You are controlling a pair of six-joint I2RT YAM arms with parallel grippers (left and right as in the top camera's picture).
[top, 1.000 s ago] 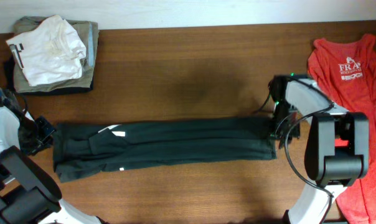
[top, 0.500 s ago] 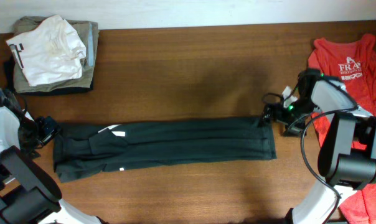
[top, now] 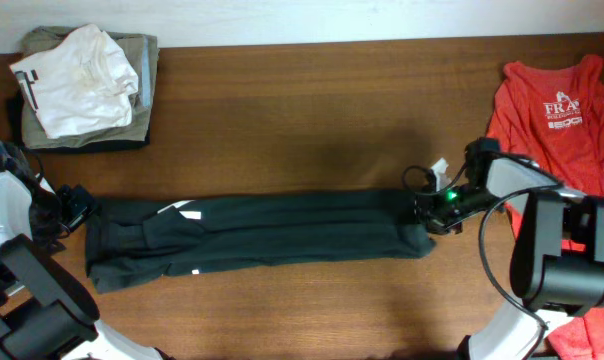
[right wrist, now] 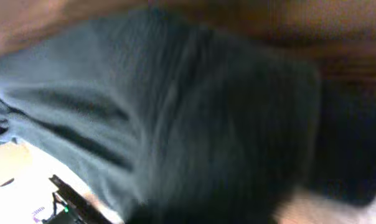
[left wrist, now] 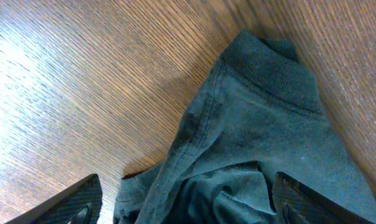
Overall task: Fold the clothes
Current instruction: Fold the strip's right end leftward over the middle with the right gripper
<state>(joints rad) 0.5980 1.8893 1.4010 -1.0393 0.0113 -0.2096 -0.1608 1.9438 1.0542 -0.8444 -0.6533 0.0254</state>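
**Item 1, task garment.** Dark greenish-black sleeveless top of thin fabric (top: pixel 262 230), folded lengthwise into a long narrow strip. It lies flat on the brown wood-grain worktop (top: pixel 302 110), in the near half and roughly centred. The long axis runs left to right, close to parallel with the near edge. The left end is the wider, bulkier one, and the right end tapers. The left wrist view shows a ribbed trim at the left tip, so the shoulder or neck end probably points left and the hem right. Small slivers of white lettering peek out near the left end.

**Item 2, left gripper** (top: pixel 74 210). It sits at the strip's left end with its fingers spread wide on either side of the fabric, holding nothing. It has just opened there.

**Item 3, right gripper** (top: pixel 429 207). It sits at the strip's right end, low over the cloth. Its own view is blurred and filled with fabric, so I cannot tell whether it is pinching or spread. One gripper at each end suits folding the strip end over end.

**Item 4.** Stack of folded white and khaki garments (top: pixel 82 85), far left corner, well apart.

**Item 5.** Red sleeveless top with white print (top: pixel 557 110), right edge, spread out.
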